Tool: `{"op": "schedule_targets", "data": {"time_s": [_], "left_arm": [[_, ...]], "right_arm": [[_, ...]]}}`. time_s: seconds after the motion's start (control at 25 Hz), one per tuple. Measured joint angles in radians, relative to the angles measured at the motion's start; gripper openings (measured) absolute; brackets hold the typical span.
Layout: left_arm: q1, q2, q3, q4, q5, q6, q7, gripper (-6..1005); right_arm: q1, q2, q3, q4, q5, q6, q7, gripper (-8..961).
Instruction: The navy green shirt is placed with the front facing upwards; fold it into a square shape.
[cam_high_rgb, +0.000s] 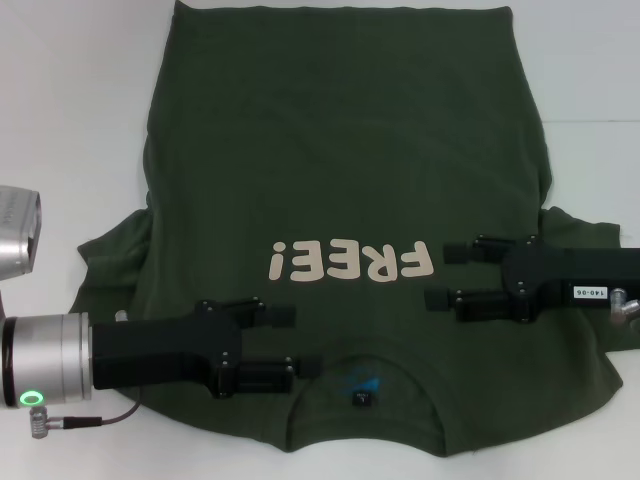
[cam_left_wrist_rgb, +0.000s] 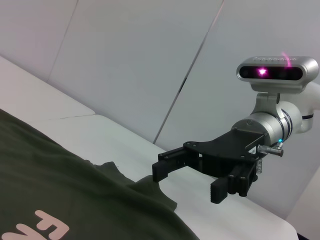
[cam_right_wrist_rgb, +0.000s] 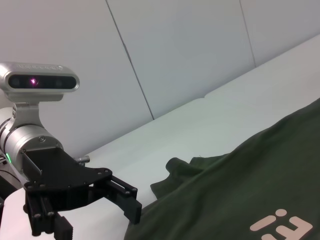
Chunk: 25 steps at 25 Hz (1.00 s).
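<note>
The navy green shirt (cam_high_rgb: 340, 150) lies flat on the white table (cam_high_rgb: 70, 110), front up, with its cream "FREE!" lettering (cam_high_rgb: 350, 262) and collar (cam_high_rgb: 362, 385) at the near side. A blue mark and a dark tag show inside the collar. My left gripper (cam_high_rgb: 298, 341) is open over the chest just left of the collar, fingers pointing right. My right gripper (cam_high_rgb: 444, 275) is open over the chest to the right of the lettering, fingers pointing left. The left wrist view shows the right gripper (cam_left_wrist_rgb: 189, 182) above the shirt (cam_left_wrist_rgb: 60, 200). The right wrist view shows the left gripper (cam_right_wrist_rgb: 97, 222) beside the shirt (cam_right_wrist_rgb: 240, 190).
Both short sleeves spread outward, one at the left (cam_high_rgb: 110, 250) and one at the right (cam_high_rgb: 580, 225) under the right arm. The hem lies at the far edge of the table. Pale wall panels (cam_left_wrist_rgb: 150, 60) stand behind the table.
</note>
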Motion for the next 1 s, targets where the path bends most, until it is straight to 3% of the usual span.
{"op": "schedule_targets", "data": {"time_s": [0.68, 1.0], "left_arm": [[-0.019, 0.006, -0.009, -0.005, -0.004, -0.019, -0.051, 866], [-0.011, 0.0, -0.113, -0.007, -0.012, -0.133, -0.082, 866]], "right_arm": [[0.01, 0.004, 0.009, 0.0, 0.005, 0.009, -0.001, 916], [0.013, 0.013, 0.026, 0.0, 0.01, 0.012, -0.005, 916]]}}
